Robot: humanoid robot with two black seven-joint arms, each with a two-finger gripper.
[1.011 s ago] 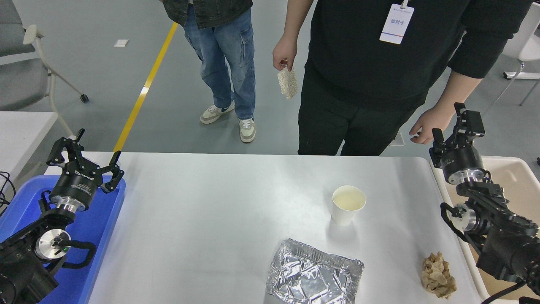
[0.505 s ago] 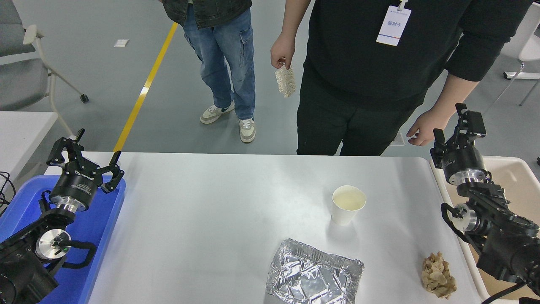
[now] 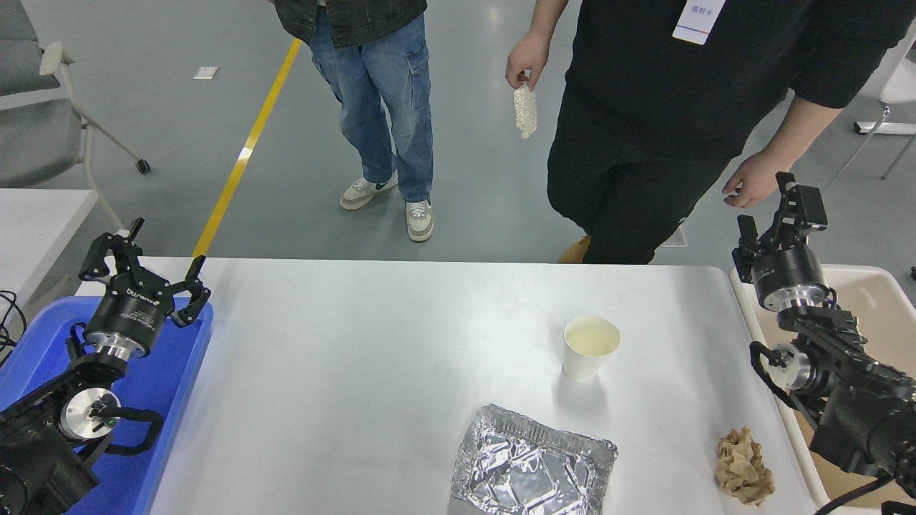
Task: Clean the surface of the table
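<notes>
Grey floor with a yellow line (image 3: 247,146) runs behind a wide white tabletop (image 3: 343,372), which fills the middle of the view from the robot's side to where two people stand at its far edge.

Starting from the working side, the right gripper (image 3: 776,214) hangs in the air past the far right corner of the tabletop, above a beige bin (image 3: 884,300); its fingers stand apart and hold nothing. Nearest to it on the tabletop is a paper cup (image 3: 591,347), upright, right of centre. Closer to the robot than the cup lies a crumpled foil tray (image 3: 529,465), and well to the right of that tray, near the tabletop's right edge, sits a wad of brown paper (image 3: 744,468). The left gripper (image 3: 143,268) is parked over a blue tray (image 3: 168,372) just beside the tabletop's left edge, fingers spread and empty.

Judging from this, the cleaning has hardly begun: all the litter in sight is on the tabletop and neither gripper carries anything. Left to clear are three pieces: one cup, one foil tray, one paper wad.

Beyond the tabletop, one person (image 3: 379,86) in jeans stands to the left, and a person in black holds a pale, rough block (image 3: 525,111) in one hand (image 3: 526,64).
</notes>
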